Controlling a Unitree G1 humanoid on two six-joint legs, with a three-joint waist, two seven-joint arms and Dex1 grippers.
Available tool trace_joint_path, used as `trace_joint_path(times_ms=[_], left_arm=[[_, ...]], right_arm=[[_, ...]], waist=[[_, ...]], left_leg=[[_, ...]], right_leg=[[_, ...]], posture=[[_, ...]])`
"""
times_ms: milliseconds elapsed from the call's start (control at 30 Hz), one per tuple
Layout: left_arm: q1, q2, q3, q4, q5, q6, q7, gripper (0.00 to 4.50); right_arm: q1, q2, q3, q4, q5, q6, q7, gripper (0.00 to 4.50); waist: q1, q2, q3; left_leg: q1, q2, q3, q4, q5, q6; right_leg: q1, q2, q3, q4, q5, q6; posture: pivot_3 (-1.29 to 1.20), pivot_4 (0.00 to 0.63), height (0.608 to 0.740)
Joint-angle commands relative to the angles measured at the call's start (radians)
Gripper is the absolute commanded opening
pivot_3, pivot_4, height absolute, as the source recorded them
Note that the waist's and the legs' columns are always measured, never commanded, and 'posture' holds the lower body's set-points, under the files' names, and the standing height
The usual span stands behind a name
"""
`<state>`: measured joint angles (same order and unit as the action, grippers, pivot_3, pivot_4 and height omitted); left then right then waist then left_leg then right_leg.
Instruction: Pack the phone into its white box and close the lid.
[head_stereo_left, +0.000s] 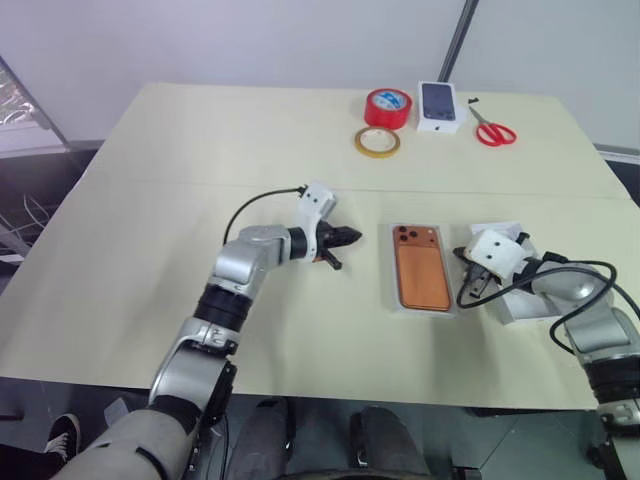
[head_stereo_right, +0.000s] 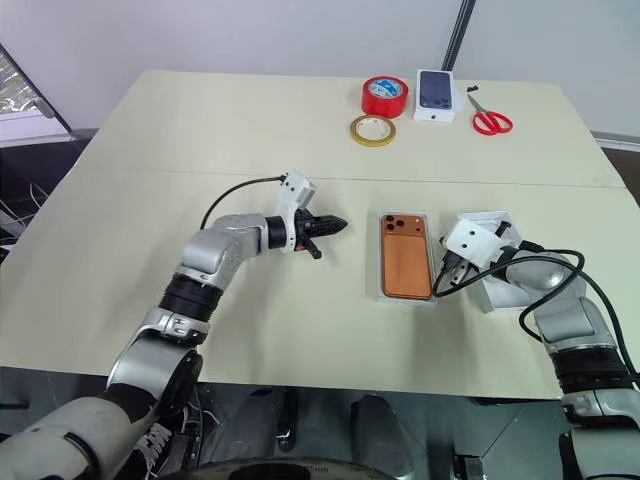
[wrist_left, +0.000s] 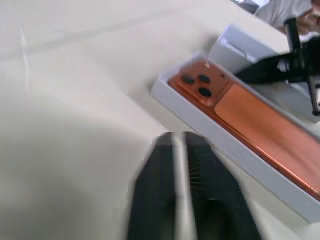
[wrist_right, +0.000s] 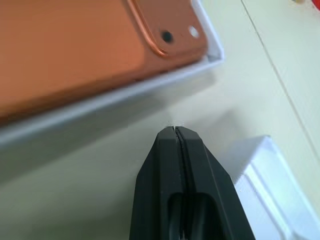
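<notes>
The wide pale bench (head_stereo_left: 200, 150) carries everything. At its far edge stand a roll of red tape (head_stereo_left: 388, 107), a flat ring of yellowish tape (head_stereo_left: 377, 141), a small white box with a phone picture (head_stereo_left: 441, 106) and red scissors (head_stereo_left: 492, 130), all well apart from the work.

Nearer, the white box (head_stereo_right: 382, 262) lies open in the middle, and the phone (head_stereo_right: 406, 256) is lying inside it, back up, with the lenses at the far corner. So I judge the packing step done; closing remains.

Just to the right of the box lies the lid (head_stereo_right: 492, 296), partly under the right arm. The right hand (head_stereo_right: 446, 276) rests between box and lid, its fingers pressed fully together and holding nothing. The left hand (head_stereo_left: 345, 238) hangs above the bench to the left of the box, empty; its fingers show only a thin gap.

The next move, I think, calls for opening the right hand, taking the lid by its edge, and setting it squarely over the box.
</notes>
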<state>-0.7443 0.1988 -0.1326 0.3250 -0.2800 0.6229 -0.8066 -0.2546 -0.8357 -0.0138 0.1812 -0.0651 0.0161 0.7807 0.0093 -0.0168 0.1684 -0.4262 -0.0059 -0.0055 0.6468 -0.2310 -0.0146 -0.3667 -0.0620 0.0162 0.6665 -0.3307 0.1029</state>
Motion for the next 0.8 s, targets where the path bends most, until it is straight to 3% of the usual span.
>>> trace_joint_path(times_ms=[33, 167, 267, 433, 633, 800], left_arm=[[0.02, 0.055, 0.034, -0.085, -0.042, 0.003, -0.056, 2.41], [0.058, 0.138, 0.072, -0.186, -0.11, 0.02, -0.135, 4.49], [0.087, 0.197, 0.106, -0.239, -0.142, -0.001, -0.179, 4.5], [0.16, 0.272, 0.1, -0.308, -0.125, -0.137, -0.25, 4.5], [0.272, 0.323, 0.099, -0.328, -0.066, -0.447, -0.325, 4.5], [0.294, 0.331, 0.1, -0.301, -0.099, -0.529, -0.394, 4.5]], right_arm=[[0.016, -0.048, -0.065, -0.017, 0.006, -0.017, -0.016, 0.87], [0.048, -0.029, -0.166, -0.143, 0.223, 0.182, 0.082, 2.97], [0.065, -0.057, -0.209, -0.211, 0.211, 0.203, 0.05, 4.47], [0.101, -0.063, -0.24, -0.303, 0.186, 0.342, -0.024, 4.47], [0.153, -0.032, -0.312, -0.508, 0.378, 0.875, -0.066, 4.47], [0.082, -0.029, -0.324, -0.565, 0.481, 1.174, -0.091, 4.47]], waist=[[0.0, 0.0, 0.0], [0.0, 0.0, 0.0], [0.0, 0.0, 0.0], [0.0, 0.001, 0.0], [0.003, 0.001, 0.0], [0.002, 0.002, 0.0]], left_leg=[[0.0, 0.0, 0.0, 0.0, 0.0, 0.0], [0.0, 0.001, 0.0, 0.0, 0.0, 0.0], [0.0, 0.001, 0.0, 0.0, 0.0, 0.0], [0.0, 0.001, 0.0, 0.0, 0.0, 0.0], [0.0, 0.001, 0.0, -0.001, -0.001, 0.001], [0.0, 0.001, 0.0, -0.001, -0.002, 0.003]], right_leg=[[0.0, 0.0, 0.0, 0.0, 0.0, 0.0], [0.0, 0.0, 0.0, 0.0, 0.0, 0.0], [0.001, -0.001, 0.0, 0.0, 0.0, 0.0], [0.001, -0.001, 0.0, 0.0, 0.0, 0.0], [0.0, -0.003, 0.0, -0.001, 0.0, -0.001], [0.0, -0.004, 0.0, -0.001, 0.0, -0.001]], posture=[[0.0, 0.15, 0.74], [0.0, 0.15, 0.74], [0.0, 0.15, 0.74], [0.0, 0.15, 0.74], [0.0, 0.15, 0.74], [0.0, 0.15, 0.74]])
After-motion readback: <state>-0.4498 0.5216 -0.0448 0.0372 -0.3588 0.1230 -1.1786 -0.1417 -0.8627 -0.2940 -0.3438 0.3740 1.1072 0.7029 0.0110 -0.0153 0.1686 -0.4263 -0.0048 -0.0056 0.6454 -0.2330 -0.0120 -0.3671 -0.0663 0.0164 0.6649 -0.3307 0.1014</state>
